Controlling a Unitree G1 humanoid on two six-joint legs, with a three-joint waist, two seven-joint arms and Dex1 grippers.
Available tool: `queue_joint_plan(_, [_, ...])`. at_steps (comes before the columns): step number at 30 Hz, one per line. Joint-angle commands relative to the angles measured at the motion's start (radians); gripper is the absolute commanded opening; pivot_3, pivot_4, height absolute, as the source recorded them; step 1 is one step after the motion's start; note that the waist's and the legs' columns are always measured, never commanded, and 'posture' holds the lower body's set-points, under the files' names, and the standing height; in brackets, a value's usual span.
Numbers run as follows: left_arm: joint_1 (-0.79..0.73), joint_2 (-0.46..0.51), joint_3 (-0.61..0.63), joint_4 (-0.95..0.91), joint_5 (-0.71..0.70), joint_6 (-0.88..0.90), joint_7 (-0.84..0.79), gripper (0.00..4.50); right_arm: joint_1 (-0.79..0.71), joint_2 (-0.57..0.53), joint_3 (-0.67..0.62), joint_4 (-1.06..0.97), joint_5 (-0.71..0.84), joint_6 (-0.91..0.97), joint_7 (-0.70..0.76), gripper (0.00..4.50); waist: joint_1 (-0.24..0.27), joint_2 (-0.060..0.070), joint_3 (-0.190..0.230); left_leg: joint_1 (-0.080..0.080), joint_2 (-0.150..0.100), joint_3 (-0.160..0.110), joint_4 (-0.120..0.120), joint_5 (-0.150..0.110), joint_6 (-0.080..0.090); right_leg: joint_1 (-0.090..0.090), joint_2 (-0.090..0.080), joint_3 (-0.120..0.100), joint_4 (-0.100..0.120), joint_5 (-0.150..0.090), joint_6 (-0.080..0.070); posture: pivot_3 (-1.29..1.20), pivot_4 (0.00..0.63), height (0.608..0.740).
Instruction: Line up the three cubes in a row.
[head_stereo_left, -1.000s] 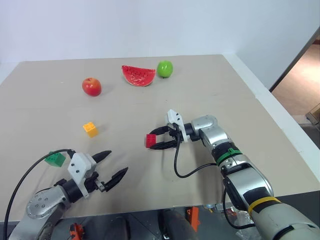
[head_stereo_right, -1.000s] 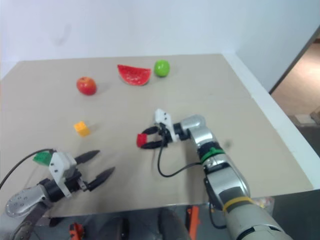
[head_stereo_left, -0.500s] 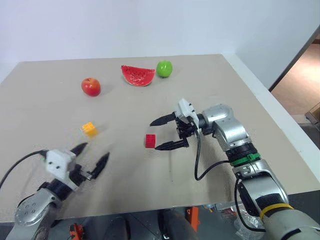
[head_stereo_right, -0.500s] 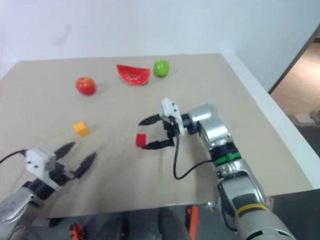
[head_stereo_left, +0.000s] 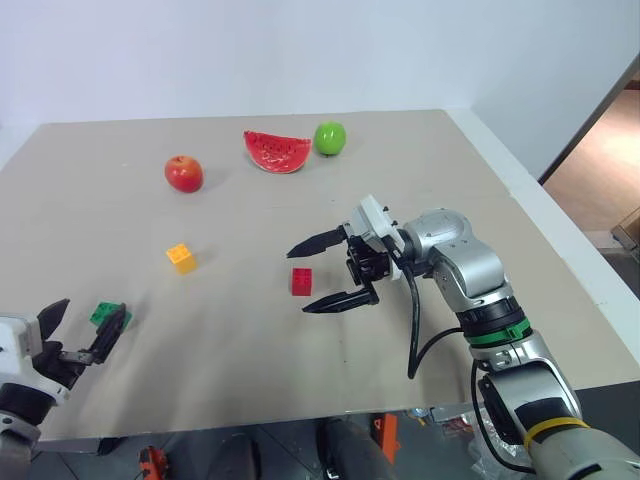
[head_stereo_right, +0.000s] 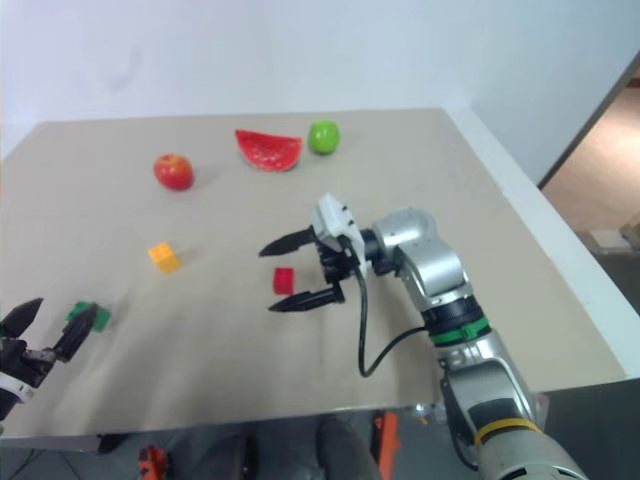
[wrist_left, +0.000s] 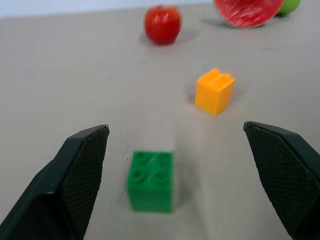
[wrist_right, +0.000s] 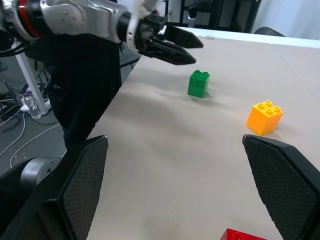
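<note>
Cubes not yet in a row: right gripper (head_stereo_left: 326, 272) hangs spread above the red cube (head_stereo_left: 300, 281), left gripper (wrist_left: 180, 165) gapes at the green cube (wrist_left: 150, 181), which needs closing on next.

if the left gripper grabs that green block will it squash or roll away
Probably neither. The green block looks like hard, flat-sided studded plastic, so it should stay stiff and sit rather than roll. Its smooth sides might slip or twist between the left gripper fingers. Being small, it is likely light and easily nudged.

Blocks and fruit showing bright on a tan table (head_stereo_left: 420, 170)

Red cube (head_stereo_left: 301, 281), green cube (head_stereo_left: 103, 315), yellow-orange cube (head_stereo_left: 180, 257) (all studded); watermelon slice (head_stereo_left: 276, 151) showing red flesh, black seeds.
</note>
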Motion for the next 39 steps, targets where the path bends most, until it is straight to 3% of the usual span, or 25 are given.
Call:
queue_joint_plan(1, [-0.014,0.051,0.026,0.069,-0.014,0.025,-0.052,4.50,-0.013,0.001,-0.013,-0.038,0.026,0.010,-0.009,4.48,0.000,0.000,0.000,0.000,0.000,0.000,0.000,0.000,0.000,0.000,0.000,-0.001,0.000,0.000,0.000,0.00,0.150,0.740])
queue_joint_plan(16, [-0.129,0.098,-0.090,0.265,0.128,0.005,-0.115,4.50,0.047,-0.044,-0.025,-0.086,0.007,-0.034,-0.083,4.48,0.001,0.000,0.000,-0.001,0.001,0.000,-0.001,-0.001,-0.001,-0.001,0.000,-0.001,0.000,0.000,0.000,0.00,0.150,0.740])
queue_joint_plan(20, [-0.157,0.108,-0.117,0.298,0.163,-0.016,-0.149,3.38,0.058,-0.056,-0.026,-0.093,0.013,-0.034,-0.091,4.50,0.001,0.000,0.000,-0.001,0.001,0.000,-0.001,-0.001,-0.001,-0.001,0.000,-0.001,0.000,0.000,0.000,0.00,0.150,0.740])
queue_joint_plan(25, [-0.177,0.098,-0.124,0.301,0.179,-0.021,-0.143,1.46,0.071,-0.062,-0.032,-0.105,0.029,-0.021,-0.101,4.50,0.001,0.000,0.000,-0.001,0.001,0.000,-0.001,-0.001,-0.001,-0.001,0.000,-0.001,0.000,0.000,0.000,0.00,0.150,0.740])
queue_joint_plan(31, [-0.155,0.094,-0.141,0.243,0.180,-0.019,-0.159,1.35,0.085,-0.059,-0.049,-0.123,0.069,0.016,-0.118,4.50,0.001,0.000,0.000,-0.001,0.001,0.000,-0.001,-0.001,-0.001,-0.001,0.000,-0.001,0.000,0.000,0.000,0.00,0.150,0.740])
queue_joint_plan(39, [-0.202,0.200,-0.281,0.083,0.175,-0.036,-0.344,1.35,0.090,-0.075,-0.050,-0.135,0.070,0.019,-0.126,4.50,0.003,0.000,0.000,-0.001,0.000,-0.001,-0.001,-0.001,-0.001,-0.001,-0.001,-0.001,0.000,0.000,0.001,0.00,0.150,0.740])
